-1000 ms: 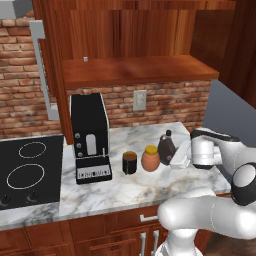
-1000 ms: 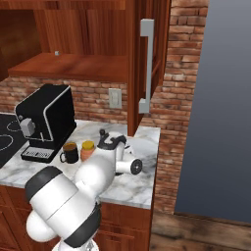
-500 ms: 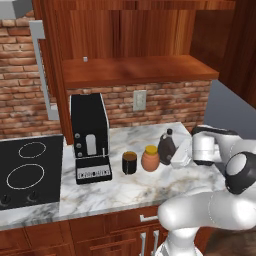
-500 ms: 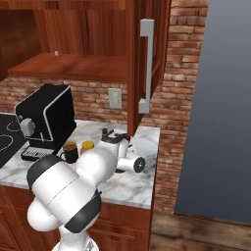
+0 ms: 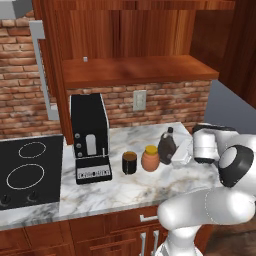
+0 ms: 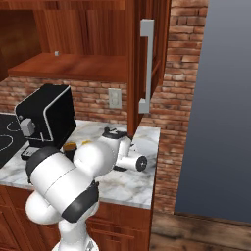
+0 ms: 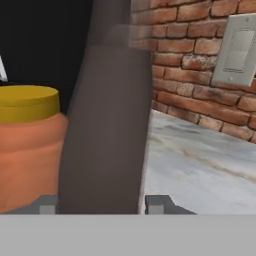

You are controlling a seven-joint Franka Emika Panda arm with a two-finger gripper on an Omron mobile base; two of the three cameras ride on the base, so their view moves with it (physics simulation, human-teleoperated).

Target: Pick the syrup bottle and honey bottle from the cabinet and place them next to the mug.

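**Syrup bottle set down beside the honey, pincer closed on its body**

Syrup bottle (image 5: 167, 148) stands upright on the marble worktop (image 5: 125, 185), the last in a short row: mug (image 5: 129, 163), then honey bottle (image 5: 150, 158), then the syrup just beside it. Whether syrup and honey actually touch I cannot tell from these angles; in the hand view they overlap, the honey's yellow cap showing to one side of the dark body.

As for handling, the bottle looks rigid and smooth-walled, probably a little slick, and tall with a narrow neck, so I judge it tippy if pushed high up. The broad lower body is the sensible place to hold it, not the neck or the black cap. The honey bottle is squat and ridged, which should give a firmer purchase around its belly.

Seen from the hand, the pincer (image 7: 99, 205) has its two tips either side of the bottle's lower body, the dark wall rising between them very close to the lens. The tips sit narrow, shut against the bottle. From the left base view the hand reaches in sideways from the bottle's far side from the honey, level with the body.

The cabinet (image 5: 135, 70) shelf above is bare of bottles, so both now stand by the mug.
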